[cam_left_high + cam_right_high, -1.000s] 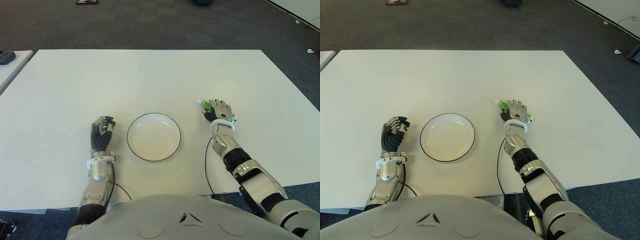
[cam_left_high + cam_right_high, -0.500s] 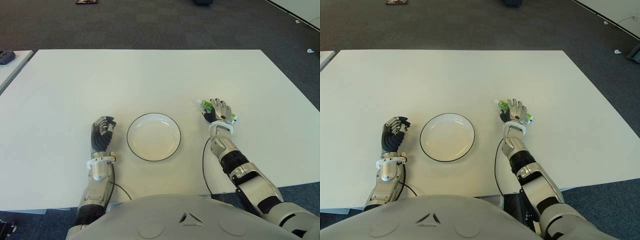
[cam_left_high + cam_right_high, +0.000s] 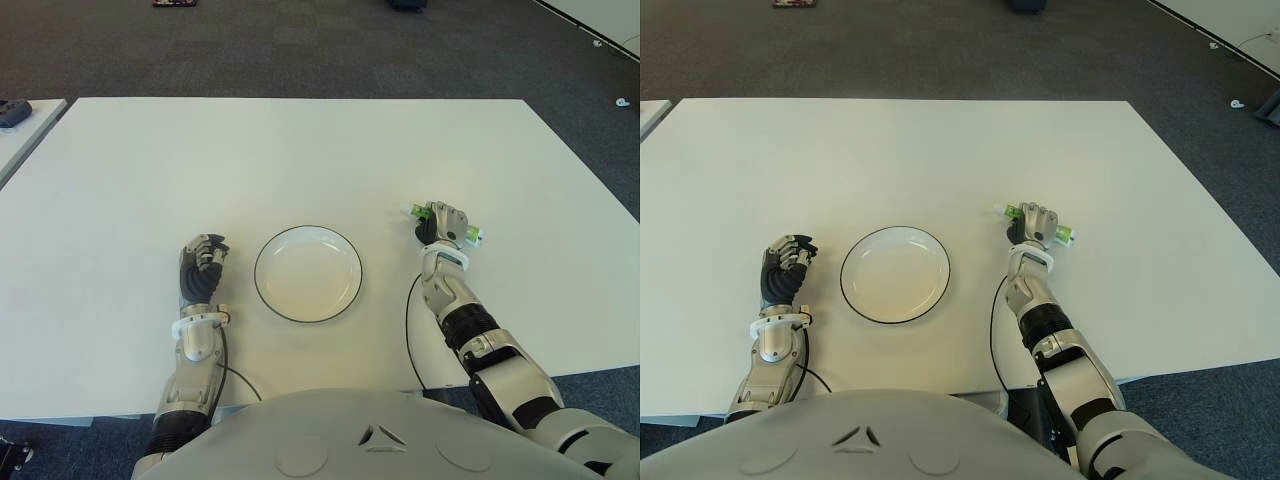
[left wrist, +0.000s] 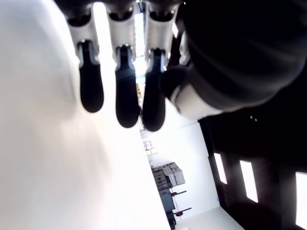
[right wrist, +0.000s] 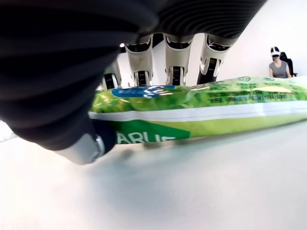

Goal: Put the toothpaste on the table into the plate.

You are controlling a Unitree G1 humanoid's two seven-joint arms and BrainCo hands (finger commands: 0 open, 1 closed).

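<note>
The right hand (image 3: 443, 222) was on the table (image 3: 300, 160), to the right of the plate (image 3: 307, 273) and well apart from it. Its fingers (image 5: 175, 57) were curled over the toothpaste (image 5: 201, 108), with the thumb pressed against the tube's near side, and the hand was still closing on the tube. In the eye views, the green and white tube lay crosswise under the hand, one end projecting to the left of the fingers and the other to the right. In the right wrist view, the tube appeared to be at or just above the table surface; whether it touched the table could not be determined.

The plate was white with a dark rim. It sat on the table in front of the robot, between the two hands, and held nothing.

The left hand (image 3: 202, 268) was to the left of the plate, near its rim but not touching it. Its fingers (image 4: 91, 86) were curled inward toward the palm and held nothing. Whether this hand touched the table could not be determined.

A seated person (image 5: 279, 64) was visible in the far background of the right wrist view.
</note>
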